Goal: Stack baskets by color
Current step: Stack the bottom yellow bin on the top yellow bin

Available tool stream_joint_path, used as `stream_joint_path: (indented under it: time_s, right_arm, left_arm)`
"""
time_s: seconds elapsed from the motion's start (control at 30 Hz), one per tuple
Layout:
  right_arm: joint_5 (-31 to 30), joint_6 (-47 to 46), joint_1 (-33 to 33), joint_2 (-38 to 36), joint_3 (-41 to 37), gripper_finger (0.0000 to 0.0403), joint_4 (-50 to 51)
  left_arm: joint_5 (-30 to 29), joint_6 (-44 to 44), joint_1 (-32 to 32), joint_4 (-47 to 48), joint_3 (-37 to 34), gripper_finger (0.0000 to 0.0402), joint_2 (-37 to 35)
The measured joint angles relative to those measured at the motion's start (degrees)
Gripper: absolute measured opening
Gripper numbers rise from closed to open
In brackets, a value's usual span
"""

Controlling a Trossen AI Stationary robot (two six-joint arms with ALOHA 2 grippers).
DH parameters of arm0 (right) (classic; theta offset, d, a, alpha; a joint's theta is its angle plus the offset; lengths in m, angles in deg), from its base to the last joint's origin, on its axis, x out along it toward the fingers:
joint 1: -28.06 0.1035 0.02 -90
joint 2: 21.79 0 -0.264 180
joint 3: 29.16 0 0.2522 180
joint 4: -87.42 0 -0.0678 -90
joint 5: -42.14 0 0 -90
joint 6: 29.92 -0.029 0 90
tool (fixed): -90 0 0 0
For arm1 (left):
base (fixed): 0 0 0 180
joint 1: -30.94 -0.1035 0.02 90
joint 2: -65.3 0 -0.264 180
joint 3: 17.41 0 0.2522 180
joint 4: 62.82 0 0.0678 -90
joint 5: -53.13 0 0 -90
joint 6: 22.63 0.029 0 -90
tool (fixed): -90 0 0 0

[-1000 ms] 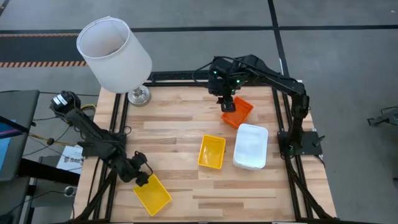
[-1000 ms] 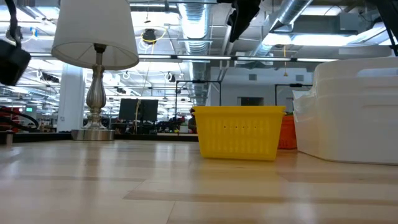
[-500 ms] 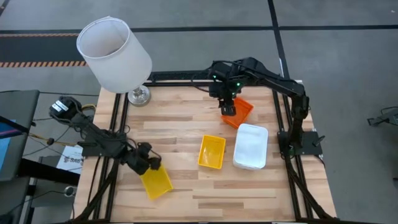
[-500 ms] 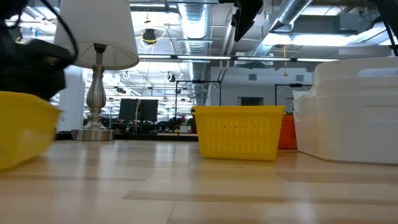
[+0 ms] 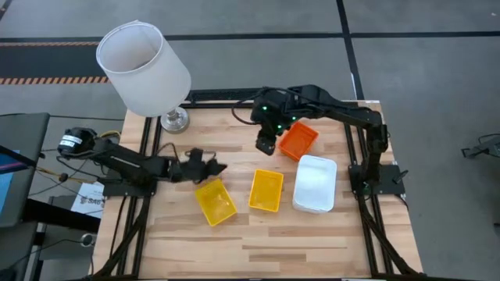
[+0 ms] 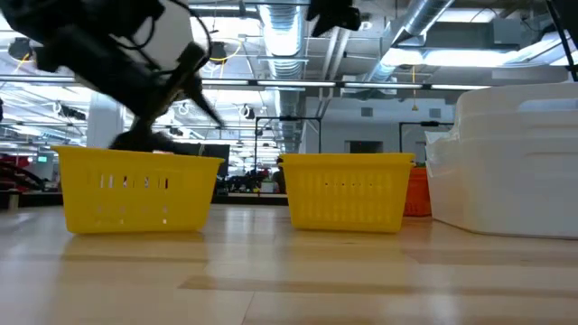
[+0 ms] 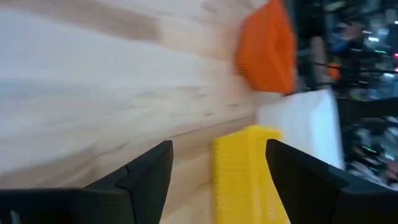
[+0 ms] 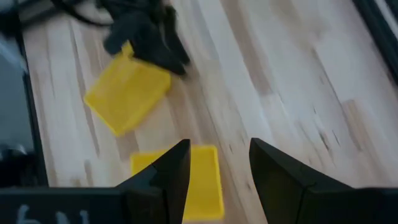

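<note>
The left end effector [image 5: 212, 167] hangs over the pale wood-plank table [image 5: 234, 148], its two dark fingers spread and holding nothing; just under its tips sits a yellow basket [image 5: 215, 202], a shallow rounded-corner plastic tray set askew to the planks; whether a fingertip touches its rim is hard to say from above. Beyond that basket, away from the left arm, stands a second yellow basket [image 5: 266, 190], and just past it a white stack of baskets [image 5: 315, 183], smooth and glossy. The right end effector [image 5: 264, 145] hovers with fingers parted and empty, beside the orange basket [image 5: 298, 140], with the second yellow basket below it.

The low view adds what the overhead hides; the yellow baskets' walls are pierced by rows of small slots, the nearer one [image 6: 135, 188] and the farther [image 6: 347, 190] both resting flat on the table; the white stack [image 6: 515, 162] shows stepped rims, several nested, with a sliver of orange [image 6: 415, 194] behind. The left wrist view shows ribbed texture on the yellow wall [image 7: 249, 174] between its fingers [image 7: 146, 177], well ahead of them. The right wrist view looks down on both yellow baskets and the other arm. A lamp with a white drum lampshade [image 5: 143, 68] and metal base stands at the table's corner.
</note>
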Motion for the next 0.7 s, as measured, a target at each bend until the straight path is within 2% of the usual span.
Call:
stream_joint_path:
  time_s: [0.17, 0.3, 0.4, 0.57, 0.7]
  right_arm:
    - [-3.58, -6.41, 4.51, 2.54, 0.00, 0.0184, -4.66]
    - [-6.30, -9.41, 8.61, 6.39, 0.00, 0.0184, -4.87]
    - [-6.53, -11.34, 11.22, 9.61, -0.10, 0.0184, -5.67]
    - [-6.49, -15.15, 14.41, 14.80, 0.04, 0.0184, -13.84]
    - [-6.41, -15.58, 15.26, 19.75, 0.00, 0.0184, -19.48]
  left_arm:
    - [10.15, 5.83, -6.90, -5.89, 0.25, 0.0247, -2.08]
    - [14.22, 9.83, -10.62, -3.94, 1.20, 0.0247, -7.64]
    - [14.39, 12.91, -13.87, 2.40, 2.95, 0.0247, -14.15]
    - [14.04, 19.70, -19.59, 16.35, 8.02, 0.0247, -25.95]
    - [12.95, 23.91, -21.56, 23.68, 12.27, 0.0247, -33.96]
